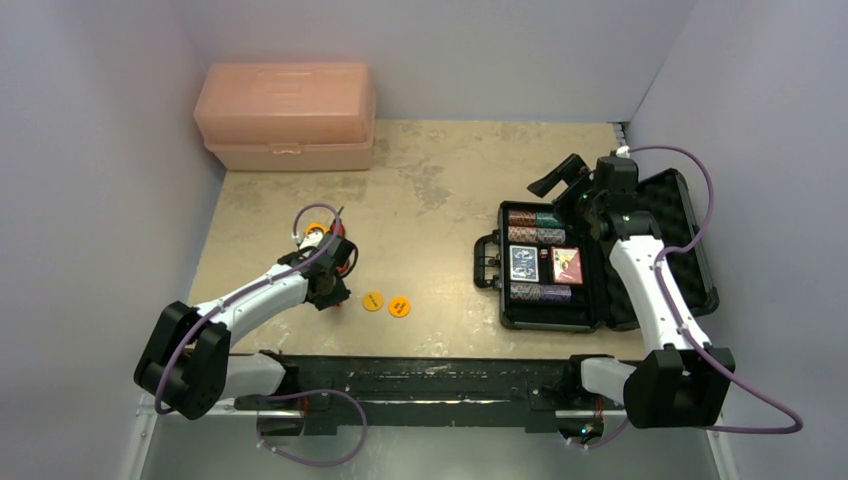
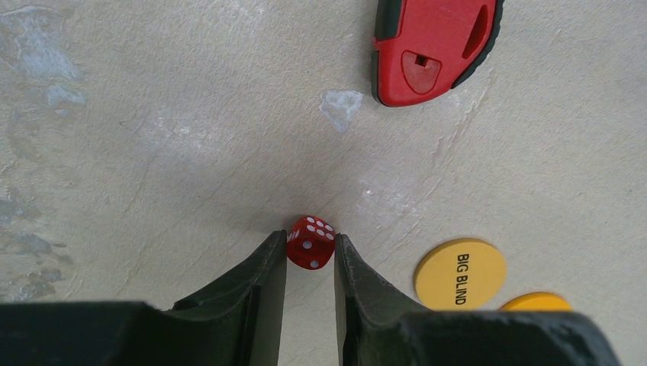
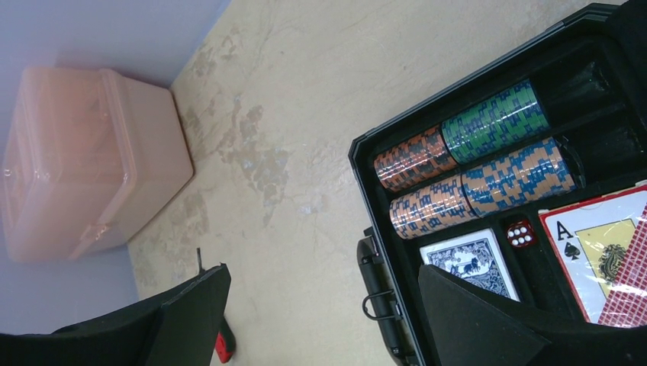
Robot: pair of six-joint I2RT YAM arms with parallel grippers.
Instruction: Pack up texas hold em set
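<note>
The left jaws are seen lowered to the counter point(image 1: 430, 200) on its left half, closed about a red die point(image 2: 310, 242), with the fingertips point(image 2: 276, 245) pressed against its two opposite sides; the die appears to rest on the counter. Just beside it to the right two orange discs point(image 2: 460, 273) are laid flat, the nearer one lettered BIG BLIND, and a red utility knife point(image 2: 431, 49) is seen further off. The black case point(image 1: 550, 322) is found open on the right half of the counter, its handle point(image 1: 485, 260) turned toward the middle and its foam-lined lid point(image 1: 690, 230) laid back to the right. Inside it, rows of striped chips point(image 3: 494, 120) are held on edge along the far side, and another row point(image 1: 540, 293) is set along the near side. Between these rows a blue deck point(image 3: 473, 263) and a red deck point(image 3: 603, 259) are placed side by side, and a second red die point(image 3: 519, 232) is lodged in the slot between the decks. The right jaws are held above the far end of the case, spread wide, with nothing between them. A peach toolbox point(image 1: 285, 115) is kept shut at the far left corner, well apart from the rest
</note>
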